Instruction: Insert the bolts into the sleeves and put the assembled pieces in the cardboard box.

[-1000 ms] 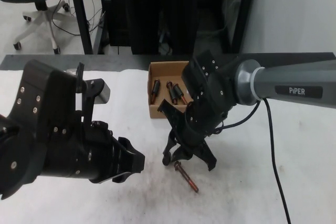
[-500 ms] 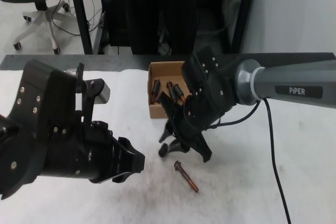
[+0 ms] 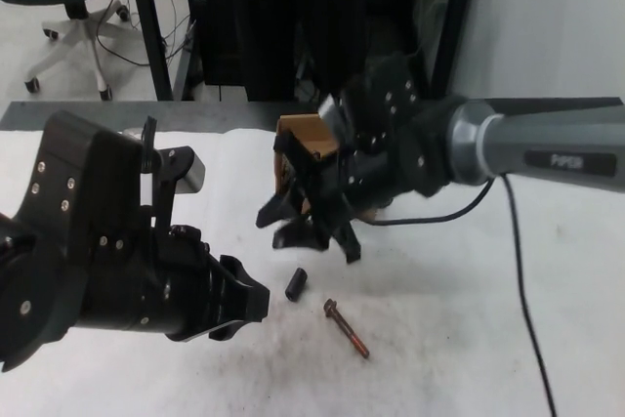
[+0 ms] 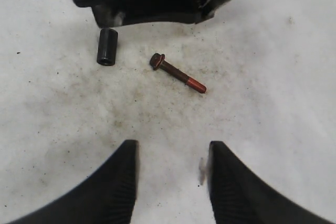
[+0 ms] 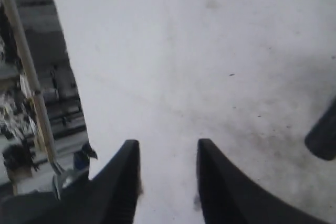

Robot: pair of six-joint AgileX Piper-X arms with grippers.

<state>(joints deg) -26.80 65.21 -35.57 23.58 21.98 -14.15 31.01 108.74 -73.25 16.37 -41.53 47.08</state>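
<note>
Copper-coloured bolt [image 4: 177, 73] lies flat on the stained white bench cover [image 4: 273, 51], just beside the black sleeve [image 4: 107, 46] but not touching it. The sleeve also lies on its side. The 2 parts are not joined.

The left gripper [image 4: 170, 150] hangs above them, fingers spread, nothing between them. The right gripper [image 5: 168, 148] is likewise spread and empty, held over the bench between the loose parts and the cardboard box [image 3: 303, 132].

The box interior is masked by the right arm, so its contents cannot be told.

Assessment: at least 1 pair is outstanding. Each part must be picked up, the bolt inserted, and the assembly boxed.
</note>
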